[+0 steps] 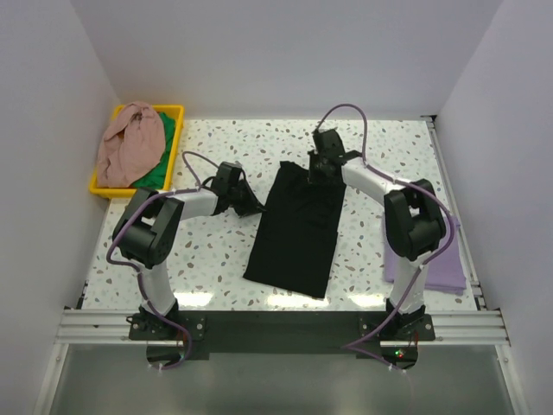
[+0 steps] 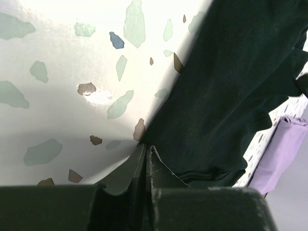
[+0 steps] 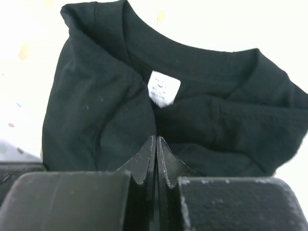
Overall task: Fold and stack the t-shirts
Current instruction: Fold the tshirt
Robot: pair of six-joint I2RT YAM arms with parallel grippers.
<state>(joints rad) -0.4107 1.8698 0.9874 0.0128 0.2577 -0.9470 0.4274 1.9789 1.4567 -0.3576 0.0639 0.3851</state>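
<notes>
A black t-shirt (image 1: 298,226) lies in the middle of the table, folded into a long strip. My left gripper (image 1: 255,207) is low at its left edge. In the left wrist view its jaws (image 2: 146,144) are closed, with the tips on the shirt's edge (image 2: 226,86). My right gripper (image 1: 321,169) is at the shirt's far end. In the right wrist view it (image 3: 156,139) is shut on bunched fabric at the collar, just below the white tag (image 3: 163,88). A folded purple t-shirt (image 1: 429,259) lies at the right.
A yellow bin (image 1: 177,130) at the far left holds a pink garment (image 1: 130,143) and a green one (image 1: 155,175). The purple shirt also shows in the left wrist view (image 2: 279,154). White walls enclose the speckled table (image 1: 216,259).
</notes>
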